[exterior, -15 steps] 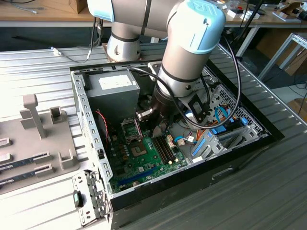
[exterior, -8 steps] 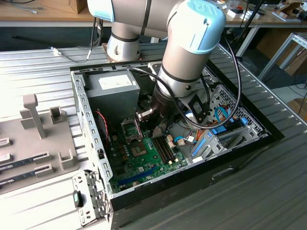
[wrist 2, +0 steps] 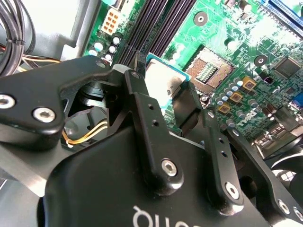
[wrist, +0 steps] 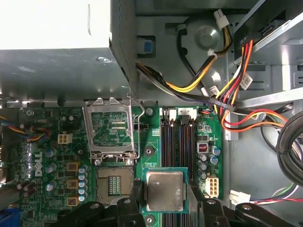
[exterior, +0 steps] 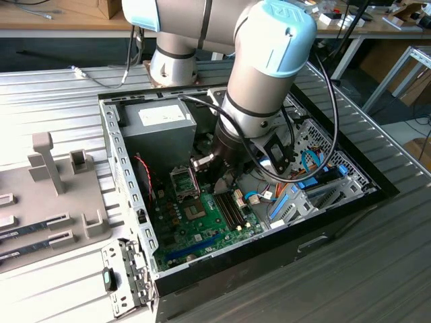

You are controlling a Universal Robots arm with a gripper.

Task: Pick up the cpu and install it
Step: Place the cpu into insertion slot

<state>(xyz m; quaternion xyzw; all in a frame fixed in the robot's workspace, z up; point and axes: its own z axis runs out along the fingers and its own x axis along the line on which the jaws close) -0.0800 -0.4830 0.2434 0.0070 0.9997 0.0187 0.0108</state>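
1. The cpu (wrist: 164, 190), a flat square with a matte silver-grey lid and thin green rim, is clamped between the gripper's (wrist: 165, 193) black fingers (wrist: 194, 195), over long dark memory slots (wrist: 176, 137).
2. Just beside it lies the open square socket (wrist: 115, 184).
3. A glossy green motherboard (wrist: 154, 132) lies inside the sheet-metal case (exterior: 128, 168).

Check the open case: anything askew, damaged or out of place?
Nothing looks damaged or spilled. The cpu is clamped in the gripper, roughly square to the board, over the memory slots beside the empty socket, not in it; the socket's lid is flipped open.
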